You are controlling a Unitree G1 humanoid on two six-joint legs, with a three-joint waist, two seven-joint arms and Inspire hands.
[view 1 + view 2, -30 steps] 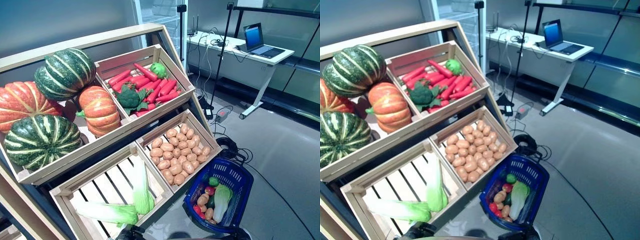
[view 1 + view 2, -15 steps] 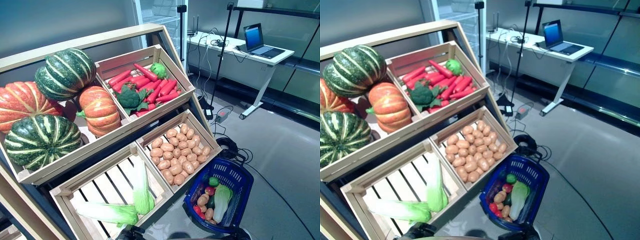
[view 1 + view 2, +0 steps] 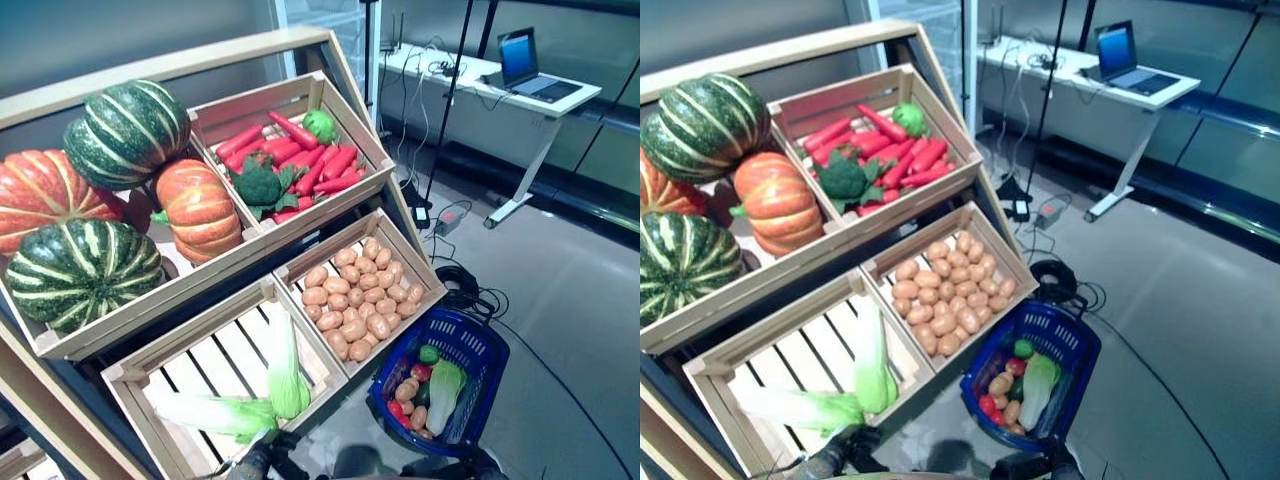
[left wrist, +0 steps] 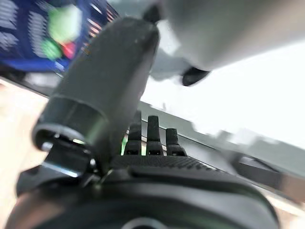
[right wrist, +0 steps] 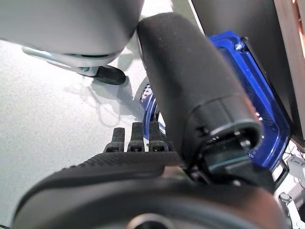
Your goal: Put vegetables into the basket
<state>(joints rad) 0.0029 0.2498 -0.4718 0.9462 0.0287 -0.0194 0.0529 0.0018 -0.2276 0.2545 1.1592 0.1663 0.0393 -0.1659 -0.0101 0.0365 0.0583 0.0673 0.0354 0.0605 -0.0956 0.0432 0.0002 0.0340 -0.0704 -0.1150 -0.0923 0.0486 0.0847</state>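
The blue plastic basket [image 3: 487,352] stands on the floor to the right of the wooden stand. In it lie a pale green leafy cabbage [image 3: 443,390], a round green vegetable [image 3: 428,353], a red one [image 3: 420,371] and potatoes [image 3: 406,390]. My left hand [image 4: 148,137] is low in front of the stand, fingers straight and empty; it shows at the bottom edge of the right eye view [image 3: 835,458]. My right hand [image 5: 133,139] is low beside the basket [image 5: 259,102], fingers straight and empty.
The wooden stand [image 3: 250,245] with slanted crates takes up the left and middle. A white desk [image 3: 480,95] with a laptop [image 3: 530,60] stands at the back right. Cables [image 3: 460,290] coil on the floor just behind the basket.
The whole picture has shifted as the camera tipped down a little. Both hands show slightly more at the bottom edge. The basket and its vegetables stand as before.
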